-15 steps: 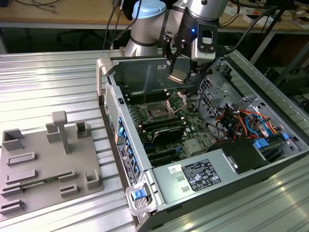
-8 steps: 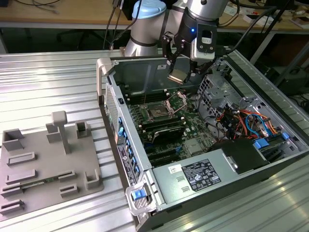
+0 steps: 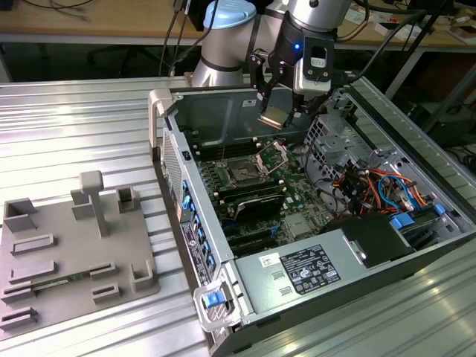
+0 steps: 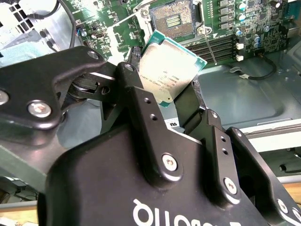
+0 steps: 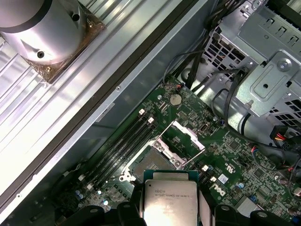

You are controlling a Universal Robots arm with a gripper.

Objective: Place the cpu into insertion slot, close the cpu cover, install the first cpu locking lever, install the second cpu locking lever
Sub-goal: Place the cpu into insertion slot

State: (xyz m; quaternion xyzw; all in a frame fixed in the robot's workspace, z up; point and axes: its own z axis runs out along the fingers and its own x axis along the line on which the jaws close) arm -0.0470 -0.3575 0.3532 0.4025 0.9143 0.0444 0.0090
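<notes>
Silver cpu (image 4: pixel 170 68) clamped in tool (image 4: pixel 161 79), hanging apart above insertion slot (image 4: pixel 173 19)

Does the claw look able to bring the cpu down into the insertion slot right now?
Probably yes: the cpu cover stands swung open, the insertion slot lies bare, and nothing sits between it and the cpu in the claw.
</notes>
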